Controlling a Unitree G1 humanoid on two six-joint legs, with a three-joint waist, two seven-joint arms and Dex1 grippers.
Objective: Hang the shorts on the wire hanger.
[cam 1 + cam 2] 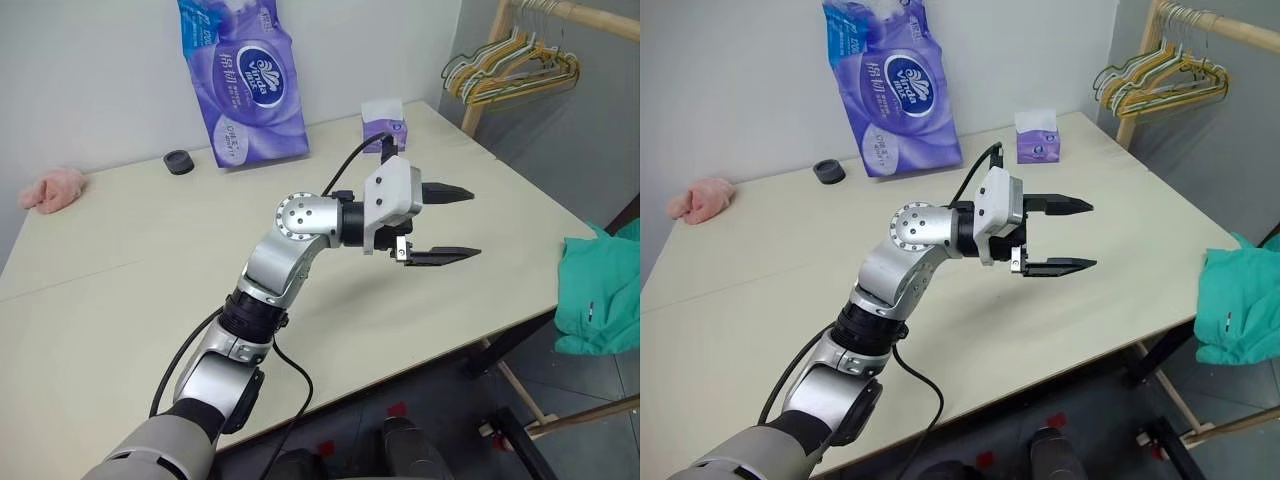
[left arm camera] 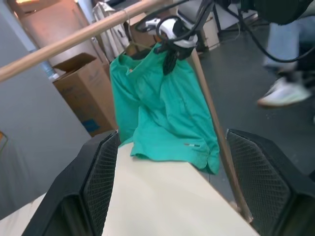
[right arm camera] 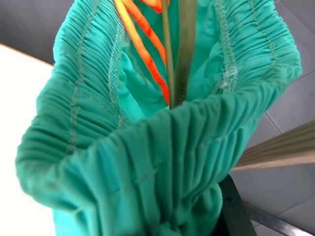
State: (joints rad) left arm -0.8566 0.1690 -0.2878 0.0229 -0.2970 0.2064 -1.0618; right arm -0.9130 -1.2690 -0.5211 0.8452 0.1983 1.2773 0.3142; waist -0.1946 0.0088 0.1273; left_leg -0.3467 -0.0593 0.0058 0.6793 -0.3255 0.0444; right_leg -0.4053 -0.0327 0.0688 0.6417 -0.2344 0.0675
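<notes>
On the beige table (image 1: pixel 120 300) the left gripper (image 1: pixel 440 224) is held open and empty, aimed toward 3 o'clock, where the shorts (image 1: pixel 600 290) are gripped by the closed right gripper (image 2: pixel 170 46) off the table's edge; the wire hanger (image 3: pixel 170 54) passes through the waistband, so hanging is judged partly done.

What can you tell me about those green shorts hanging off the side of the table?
The shorts are teal-green, of soft, thin-looking fabric, with a gathered, ribbed elastic waistband and a small white tag near a hem. They hang bunched and creased just past the table's right edge, below a wooden rail. The right gripper grips them by the top, bunching the waistband, with orange cords and a thin greenish wire showing inside the opening. A lower corner drapes at the table's corner.
</notes>
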